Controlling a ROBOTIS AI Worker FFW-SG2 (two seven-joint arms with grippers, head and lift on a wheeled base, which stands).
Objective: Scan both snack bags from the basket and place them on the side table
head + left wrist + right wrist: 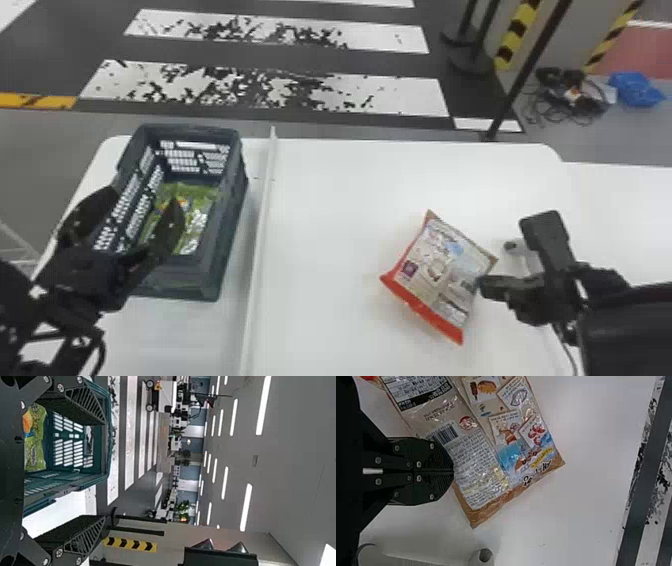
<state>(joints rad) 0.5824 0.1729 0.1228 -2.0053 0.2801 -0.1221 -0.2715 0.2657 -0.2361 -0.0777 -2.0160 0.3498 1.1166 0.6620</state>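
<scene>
On the L part of the white, smooth-topped table (325, 225) sits a dark green, rectangular plastic basket w/ slotted walls (227, 220), upright & open-topped. Inside, at the bottom, is a green, shiny plastic snack bag w/ a bit of orange & blue print (200, 192). A long, thin white ridge (260, 220) runs along the table just R of the basket, btwn it & the other bag.

That one, a beige-&-tan plastic snack bag w/ a red edge & printed panels (435, 275), lies flat & slanted on the R part, red edge toward the robot.

L gripper (141, 196), black w/ two flat fingers, is over the basket; its fingers are spread wide w/ nothing held btwn them. In the head view, one finger overlaps the green bag, the other is by the basket's L wall.

R gripper (487, 287), also black & flat-fingered, is at the beige bag's R edge. R wrist view has its fingers pressed together, tips overlapping the bag's edge, nothing visible btwn them; can't tell if they touch the bag. Near it on the table is a light-grey, rounded object w/ a dark round end (478, 558).

Past the table: black-&-white striped floor (280, 95), plus a crumpled blue item (635, 89).
</scene>
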